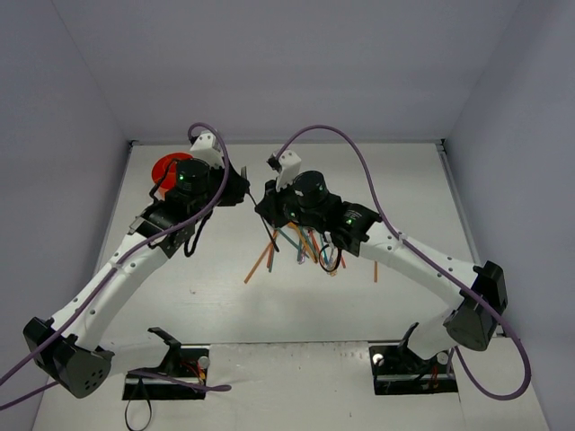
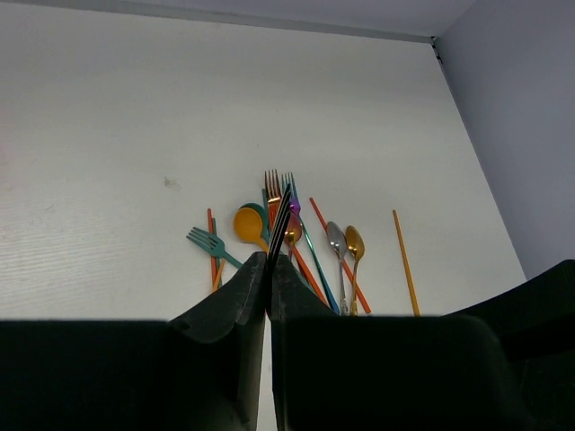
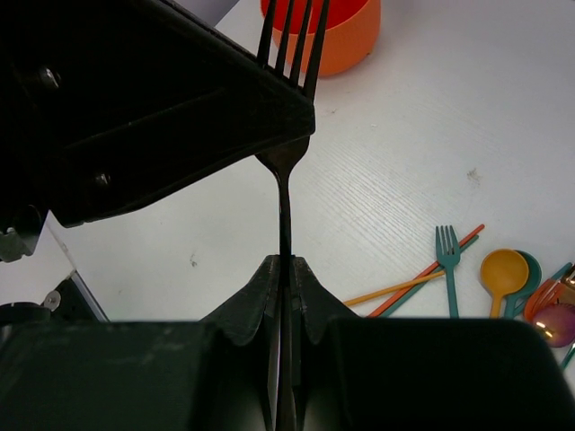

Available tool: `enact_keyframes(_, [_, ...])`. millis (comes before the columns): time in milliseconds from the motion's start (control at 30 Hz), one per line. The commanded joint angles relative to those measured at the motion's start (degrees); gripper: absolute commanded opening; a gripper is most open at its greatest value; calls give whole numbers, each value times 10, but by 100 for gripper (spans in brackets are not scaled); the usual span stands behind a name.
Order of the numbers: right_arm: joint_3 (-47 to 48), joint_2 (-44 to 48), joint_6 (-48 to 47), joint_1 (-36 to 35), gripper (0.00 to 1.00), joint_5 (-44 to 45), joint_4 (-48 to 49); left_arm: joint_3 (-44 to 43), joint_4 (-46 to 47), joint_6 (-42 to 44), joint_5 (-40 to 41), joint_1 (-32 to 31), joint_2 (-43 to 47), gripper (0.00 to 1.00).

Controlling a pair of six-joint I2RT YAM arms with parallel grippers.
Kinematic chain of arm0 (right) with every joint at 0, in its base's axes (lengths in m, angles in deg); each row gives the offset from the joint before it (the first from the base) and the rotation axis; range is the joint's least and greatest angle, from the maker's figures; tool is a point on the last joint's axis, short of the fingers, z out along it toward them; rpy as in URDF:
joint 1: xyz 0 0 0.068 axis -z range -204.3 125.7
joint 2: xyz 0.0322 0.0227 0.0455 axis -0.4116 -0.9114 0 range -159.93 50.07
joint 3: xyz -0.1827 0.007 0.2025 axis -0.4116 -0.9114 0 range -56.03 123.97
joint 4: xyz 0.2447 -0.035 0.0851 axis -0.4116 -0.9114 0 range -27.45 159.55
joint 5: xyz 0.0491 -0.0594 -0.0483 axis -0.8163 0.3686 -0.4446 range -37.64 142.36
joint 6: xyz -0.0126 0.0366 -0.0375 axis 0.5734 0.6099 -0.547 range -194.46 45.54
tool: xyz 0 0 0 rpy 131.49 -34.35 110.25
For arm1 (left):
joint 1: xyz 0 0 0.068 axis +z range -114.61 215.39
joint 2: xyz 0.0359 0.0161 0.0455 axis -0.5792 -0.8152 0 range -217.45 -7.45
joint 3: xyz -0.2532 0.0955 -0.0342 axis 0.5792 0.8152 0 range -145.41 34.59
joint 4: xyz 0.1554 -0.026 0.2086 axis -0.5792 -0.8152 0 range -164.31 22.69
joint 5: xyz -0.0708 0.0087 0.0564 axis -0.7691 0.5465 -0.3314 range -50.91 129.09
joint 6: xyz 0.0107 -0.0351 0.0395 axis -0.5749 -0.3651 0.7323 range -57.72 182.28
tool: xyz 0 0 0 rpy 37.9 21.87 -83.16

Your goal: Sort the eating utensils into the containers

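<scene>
A black fork [image 3: 285, 206] hangs between both grippers above the table, edge-on in the left wrist view [image 2: 280, 224]. My right gripper [image 3: 286, 262] is shut on its handle. My left gripper [image 2: 269, 260] is shut on its head end, with the tines sticking out past the fingers. The two grippers meet at the table's back middle [image 1: 256, 193]. The orange-red cup [image 1: 165, 167] stands at the back left behind the left gripper, and also shows in the right wrist view [image 3: 346, 40]. The other utensils lie in a pile [image 1: 304, 242] under the right arm.
The pile holds a teal fork [image 2: 208, 241], a yellow spoon [image 2: 249, 224], silver and gold spoons and orange chopsticks. One orange chopstick [image 2: 405, 260] lies apart to the right, another [image 1: 259, 263] to the pile's left. Walls close the back and sides.
</scene>
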Motion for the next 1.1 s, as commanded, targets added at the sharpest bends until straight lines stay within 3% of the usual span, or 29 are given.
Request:
enact_keyframes(0, [30, 2, -6, -4, 7, -13, 50, 2, 79, 32, 5, -2, 35, 0])
enact_keyframes(133, [29, 4, -8, -3, 44, -14, 50, 8, 80, 69, 42, 1, 44, 0])
enact_keyframes(333, [1, 35, -7, 9, 67, 12, 47, -3, 91, 145, 59, 55, 38, 0])
enact_keyframes(600, [-90, 128, 2, 87, 77, 27, 37, -53, 130, 217, 15, 226, -19, 0])
enact_keyframes(900, [-149, 199, -48, 122, 80, 78, 14, -147, 206, 278, 13, 340, -152, 0])
enact_keyframes(1067, [-157, 201, -60, 128, 81, 90, 6, -186, 238, 291, 47, 357, -219, 0])
